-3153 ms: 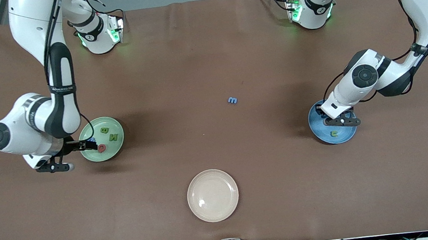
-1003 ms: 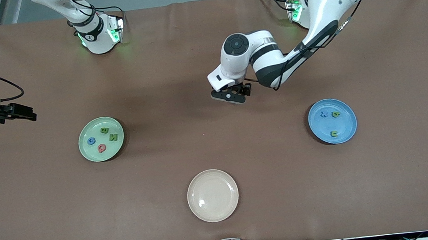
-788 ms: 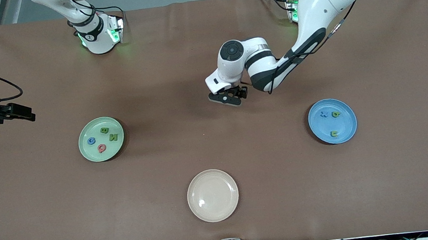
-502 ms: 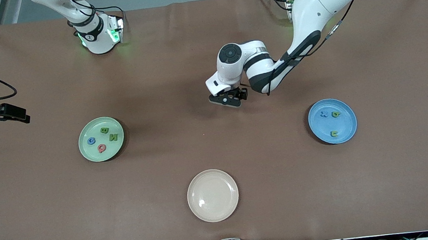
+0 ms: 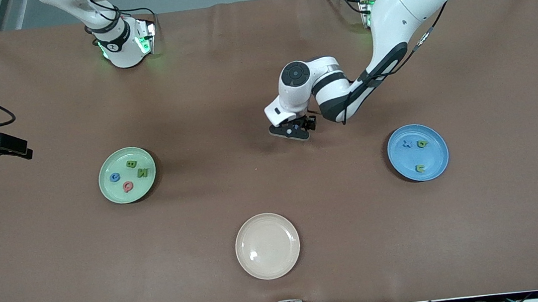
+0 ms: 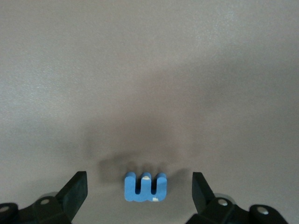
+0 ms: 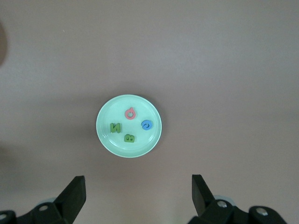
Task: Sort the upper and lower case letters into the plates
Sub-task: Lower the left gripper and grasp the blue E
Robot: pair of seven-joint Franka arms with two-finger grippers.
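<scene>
A small blue letter m [image 6: 145, 186] lies flat on the brown table near its middle, between the fingers [image 6: 77, 189] of my left gripper [image 6: 139, 187], which is open and not touching it. In the front view the left gripper [image 5: 292, 132] hides the letter. The mint green plate [image 5: 139, 190] holds several letters and the blue plate [image 5: 432, 156] holds three. My right gripper [image 5: 24, 150] hangs open and empty over the table's edge at the right arm's end. The right wrist view looks down on the mint plate [image 7: 148, 140] from high up.
A cream-white plate [image 5: 267, 245] with nothing in it sits nearer to the front camera than the other two plates. Both arm bases [image 5: 122, 41] stand along the table's back edge. Bare brown mat lies between the plates.
My left gripper left the blue plate, moved to the middle of the table and came down around the blue m. My right gripper pulled away from the mint plate toward the table's end.
</scene>
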